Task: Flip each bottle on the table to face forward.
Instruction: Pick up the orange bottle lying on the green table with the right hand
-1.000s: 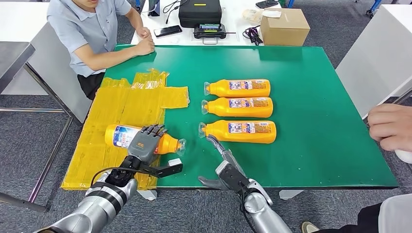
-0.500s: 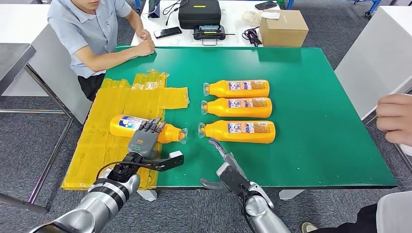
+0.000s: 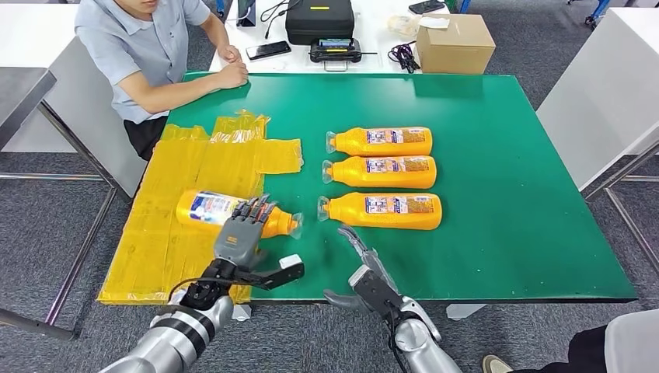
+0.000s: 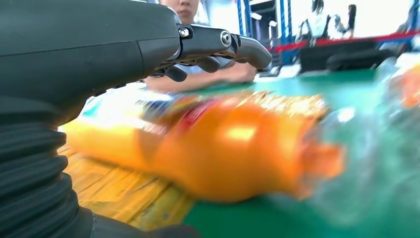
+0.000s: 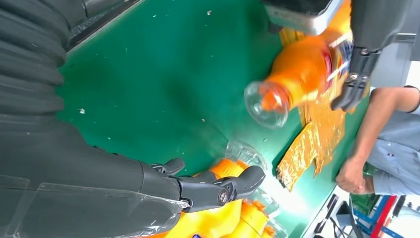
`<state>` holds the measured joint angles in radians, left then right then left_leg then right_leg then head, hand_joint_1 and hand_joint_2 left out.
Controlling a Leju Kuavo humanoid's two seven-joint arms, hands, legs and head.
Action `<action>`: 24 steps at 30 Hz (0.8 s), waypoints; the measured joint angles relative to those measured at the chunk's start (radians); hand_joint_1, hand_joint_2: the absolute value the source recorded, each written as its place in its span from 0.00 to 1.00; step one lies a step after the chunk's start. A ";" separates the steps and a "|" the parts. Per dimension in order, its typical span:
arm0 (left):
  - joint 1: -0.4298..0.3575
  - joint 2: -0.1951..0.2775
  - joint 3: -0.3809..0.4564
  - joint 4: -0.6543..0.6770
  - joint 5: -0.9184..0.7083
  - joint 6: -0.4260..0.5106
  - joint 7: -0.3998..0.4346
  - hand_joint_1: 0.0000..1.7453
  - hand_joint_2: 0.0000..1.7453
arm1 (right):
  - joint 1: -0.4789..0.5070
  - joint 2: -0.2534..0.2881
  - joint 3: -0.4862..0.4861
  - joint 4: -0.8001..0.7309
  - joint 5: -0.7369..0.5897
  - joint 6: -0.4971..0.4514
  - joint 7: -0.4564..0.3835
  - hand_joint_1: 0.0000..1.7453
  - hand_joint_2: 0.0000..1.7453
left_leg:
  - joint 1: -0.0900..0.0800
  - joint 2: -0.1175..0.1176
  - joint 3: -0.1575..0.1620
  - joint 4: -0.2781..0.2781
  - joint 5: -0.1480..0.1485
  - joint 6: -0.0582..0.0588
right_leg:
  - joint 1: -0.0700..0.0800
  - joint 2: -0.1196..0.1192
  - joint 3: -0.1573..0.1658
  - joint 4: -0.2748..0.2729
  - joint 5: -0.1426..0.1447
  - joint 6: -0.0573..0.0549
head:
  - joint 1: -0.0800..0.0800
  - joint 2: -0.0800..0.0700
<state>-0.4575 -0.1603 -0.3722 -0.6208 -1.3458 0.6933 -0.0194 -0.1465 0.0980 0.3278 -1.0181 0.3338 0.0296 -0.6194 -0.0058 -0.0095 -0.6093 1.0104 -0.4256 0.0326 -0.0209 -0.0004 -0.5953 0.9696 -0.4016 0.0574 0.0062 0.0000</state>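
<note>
One orange bottle (image 3: 221, 211) lies on its side on the yellow mat (image 3: 179, 167), its clear cap toward the green table (image 3: 505, 233). My left hand (image 3: 239, 238) lays its straight fingers over this bottle's neck end, thumb spread off to the side. The left wrist view shows the bottle (image 4: 233, 144) blurred under the left hand (image 4: 99, 49). My right hand (image 3: 364, 268) hovers open near the table's front edge, just short of the nearest of three orange bottles (image 3: 382, 210) lying in a row, caps to the left. In the right wrist view the right hand (image 5: 148, 183) faces the mat bottle's cap (image 5: 270, 101).
A person (image 3: 148, 47) sits at the far left corner, forearms on the table. Behind the table stand a cardboard box (image 3: 455, 43), a black case (image 3: 319, 19) and phones. White tables flank both sides.
The person's hand at the right edge has pulled out of view. My left hand slid rightward over the mat bottle, which shifted slightly away from the front edge. My right hand barely moved.
</note>
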 joint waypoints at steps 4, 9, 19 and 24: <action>0.051 -0.005 -0.006 -0.108 -0.020 0.008 -0.024 0.00 1.00 | 0.007 0.000 -0.002 -0.004 0.002 -0.008 -0.004 0.00 1.00 | 0.000 0.000 -0.001 0.000 0.000 0.000 | 0.000 0.000 -0.001 0.000 0.000 0.000 | 0.000 0.000; 0.112 -0.011 -0.006 -0.258 -0.043 0.009 -0.059 0.00 1.00 | 0.013 -0.001 -0.003 -0.008 0.005 -0.018 -0.006 0.00 1.00 | 0.000 0.000 -0.001 0.000 0.000 0.000 | 0.000 0.000 -0.002 0.000 0.000 0.000 | 0.000 0.000; 0.214 -0.037 0.007 -0.500 -0.016 0.009 -0.204 0.00 1.00 | 0.027 -0.022 0.000 -0.038 0.219 -0.257 0.029 0.00 1.00 | 0.000 0.000 -0.002 0.000 0.000 0.000 | 0.000 0.000 -0.002 0.000 0.000 0.000 | -0.001 0.000; 0.314 -0.104 0.036 -0.610 0.372 0.009 -0.486 0.00 1.00 | 0.027 -0.102 0.006 -0.074 0.527 -0.481 0.182 0.00 1.00 | -0.002 0.000 -0.002 0.000 -0.002 0.002 | -0.001 0.000 -0.002 -0.001 0.000 0.000 | 0.000 0.000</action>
<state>-0.1439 -0.2647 -0.3366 -1.2307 -0.9742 0.7027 -0.5052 -0.1195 -0.0040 0.3338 -1.0920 0.8609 -0.4512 -0.4378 -0.0076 -0.0096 -0.6115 1.0105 -0.4272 0.0346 -0.0224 -0.0005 -0.5970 0.9689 -0.4018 0.0578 0.0062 0.0000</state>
